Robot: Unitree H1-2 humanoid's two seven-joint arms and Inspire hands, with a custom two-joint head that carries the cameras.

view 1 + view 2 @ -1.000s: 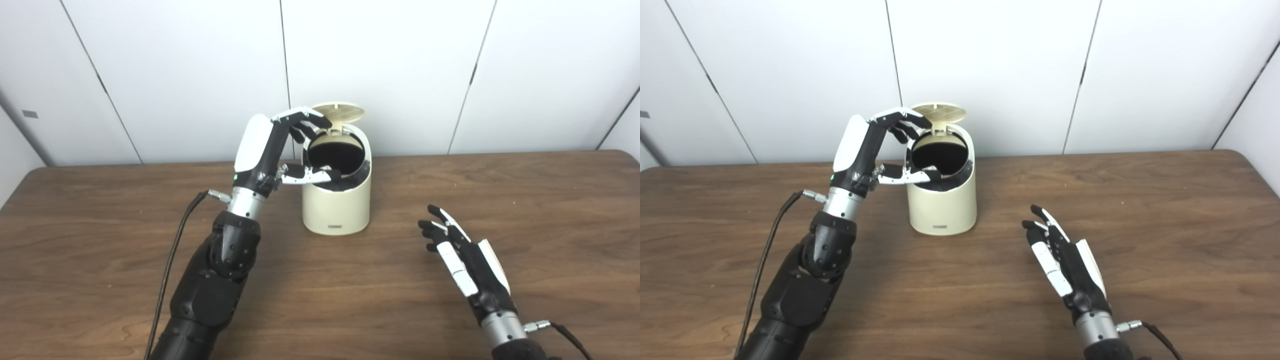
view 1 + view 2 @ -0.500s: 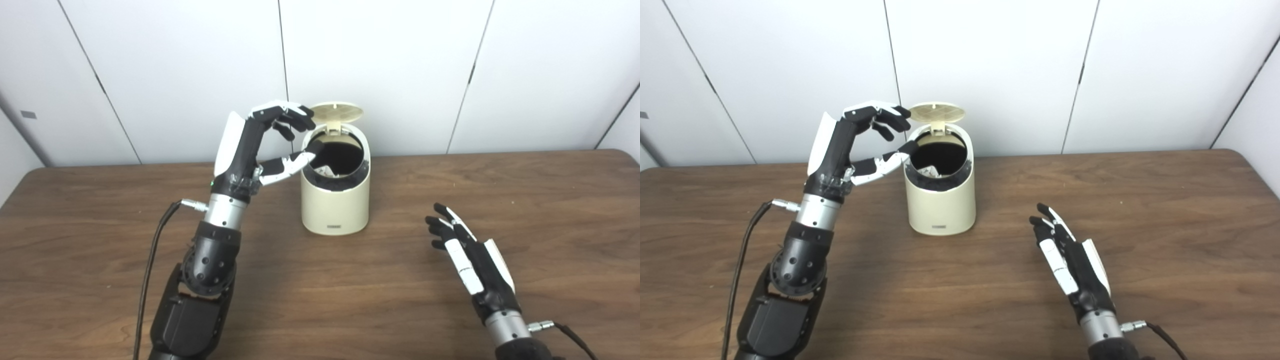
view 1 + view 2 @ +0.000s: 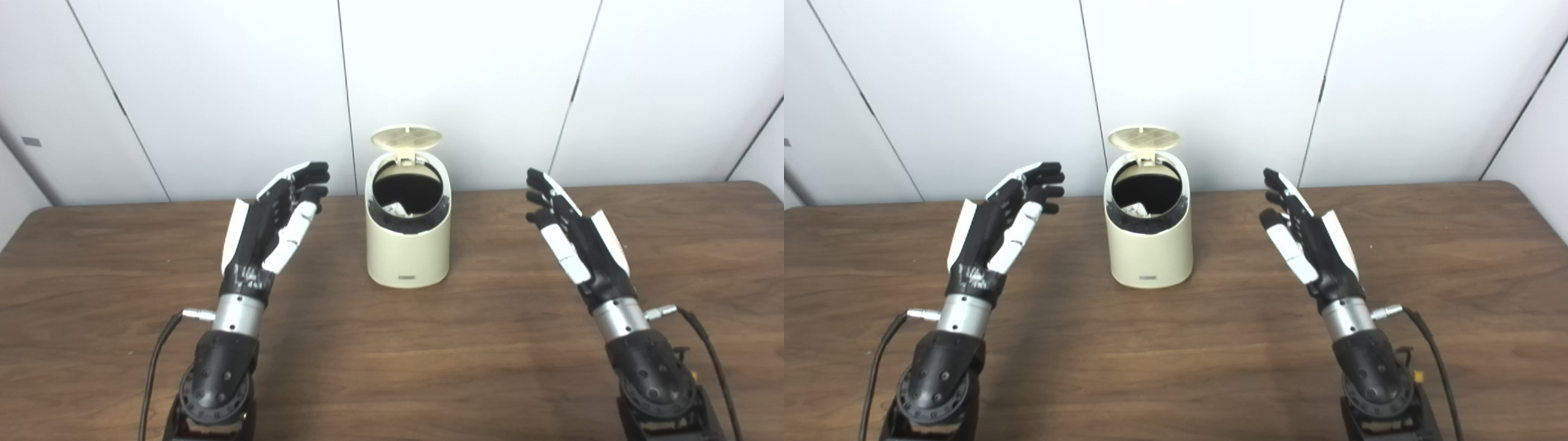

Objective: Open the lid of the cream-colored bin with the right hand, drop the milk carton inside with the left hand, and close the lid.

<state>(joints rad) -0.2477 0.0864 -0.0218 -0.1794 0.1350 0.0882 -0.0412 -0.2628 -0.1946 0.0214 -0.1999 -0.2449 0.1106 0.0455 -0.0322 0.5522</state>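
Behind the bin's point(image 3: 407, 245) mouth, the hinged lid point(image 3: 407, 136) stands raised, tipped toward the wall; a pale scrap, which I judge to be the milk carton point(image 3: 397, 209), lies inside. My right hand point(image 3: 576, 242), fingers spread and holding nothing, hovers to the bin's right; my left hand point(image 3: 269, 229), likewise spread and empty, hovers to its left. Both hands sit about equally near. Closing calls for my right hand to travel up and inward over the lid.
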